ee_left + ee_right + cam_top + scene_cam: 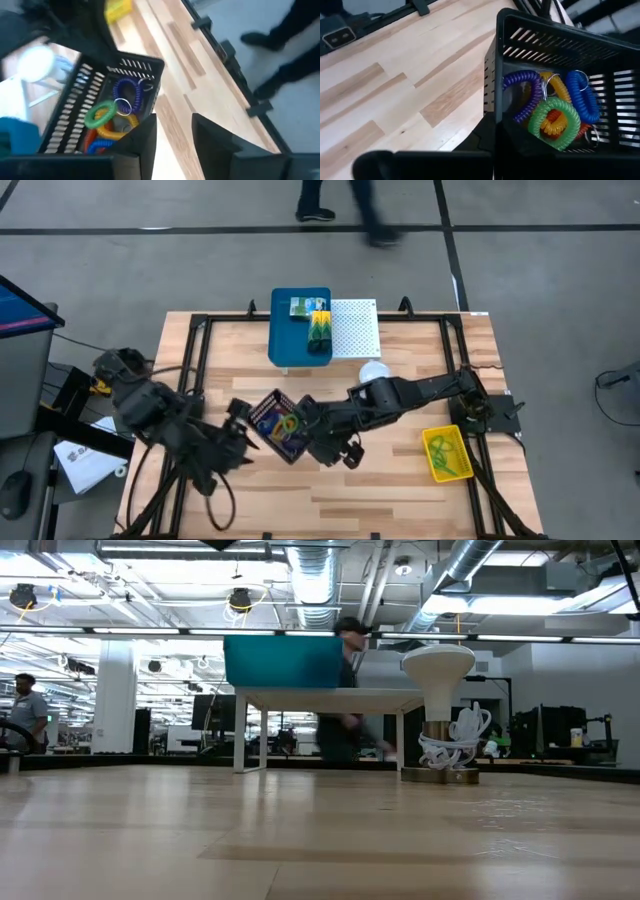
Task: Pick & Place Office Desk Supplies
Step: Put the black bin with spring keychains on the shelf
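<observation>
Item: black slotted plastic basket of coiled loops, green, purple, orange, blue; mid-table, between both grippers. Right gripper: clamped on basket wall. Left gripper: part-open beside opposite rim, gripping nothing. Yellow basket: well right.

Wooden table; on it a yellow-green crayon box; white perforated board.

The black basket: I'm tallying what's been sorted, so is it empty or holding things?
Holding things. The black basket contains coiled loops: a green one, purple, blue and orange.
</observation>
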`<action>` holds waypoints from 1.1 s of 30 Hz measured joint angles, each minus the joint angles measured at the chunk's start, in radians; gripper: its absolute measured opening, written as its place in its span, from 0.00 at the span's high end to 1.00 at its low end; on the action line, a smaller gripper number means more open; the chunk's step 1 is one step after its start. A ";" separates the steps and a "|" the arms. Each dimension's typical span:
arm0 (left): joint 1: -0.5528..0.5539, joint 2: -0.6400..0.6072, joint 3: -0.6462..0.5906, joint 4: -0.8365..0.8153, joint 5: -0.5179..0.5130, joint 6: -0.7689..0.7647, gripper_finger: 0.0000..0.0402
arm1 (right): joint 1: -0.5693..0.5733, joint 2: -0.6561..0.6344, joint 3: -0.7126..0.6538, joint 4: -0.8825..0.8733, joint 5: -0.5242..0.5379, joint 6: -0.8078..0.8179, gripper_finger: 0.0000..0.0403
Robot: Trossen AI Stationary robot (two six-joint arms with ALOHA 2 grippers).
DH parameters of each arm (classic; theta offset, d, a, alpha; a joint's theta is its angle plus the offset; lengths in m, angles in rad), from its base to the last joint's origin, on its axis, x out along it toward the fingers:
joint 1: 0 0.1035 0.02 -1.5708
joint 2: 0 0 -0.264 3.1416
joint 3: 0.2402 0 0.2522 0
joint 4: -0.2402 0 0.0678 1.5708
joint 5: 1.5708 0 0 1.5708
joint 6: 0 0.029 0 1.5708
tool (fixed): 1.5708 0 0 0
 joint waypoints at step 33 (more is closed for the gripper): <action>-0.114 -0.270 -0.551 0.194 -0.148 -0.824 0.71 | -0.405 -0.326 -0.007 -0.383 0.262 1.028 1.00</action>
